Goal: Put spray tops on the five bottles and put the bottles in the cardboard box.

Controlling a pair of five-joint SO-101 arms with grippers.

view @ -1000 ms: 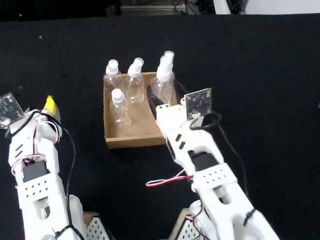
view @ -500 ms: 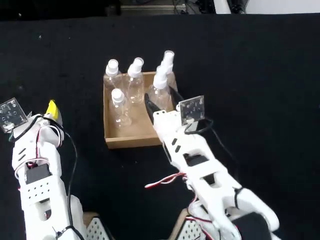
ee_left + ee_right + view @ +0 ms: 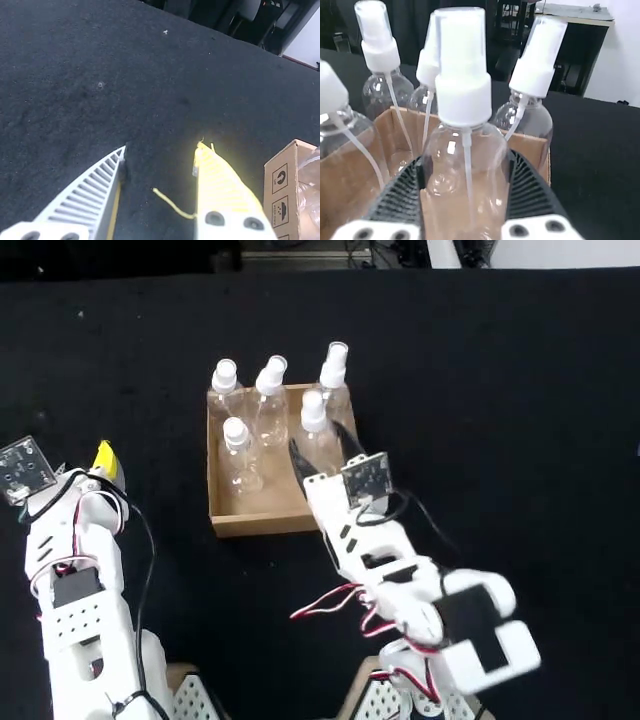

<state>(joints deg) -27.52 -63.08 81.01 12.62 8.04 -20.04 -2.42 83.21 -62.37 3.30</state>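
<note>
Right wrist view shows the right gripper [image 3: 466, 165] clamped around the belly of a clear spray bottle [image 3: 462, 90]. The bottle is upright, its long axis vertical, and sits inside the cardboard box [image 3: 532, 147] by its right wall. Four other topped bottles [image 3: 377, 75] crowd just beyond and beside it, so release likely calls for a straight backward retreat. The left gripper [image 3: 161, 147], jaws apart and empty, hovers over the black table [image 3: 100, 75], farther from the box.

Bottle [image 3: 314, 418] in right gripper [image 3: 321, 448], in cardboard box [image 3: 262, 522], others beside
</note>
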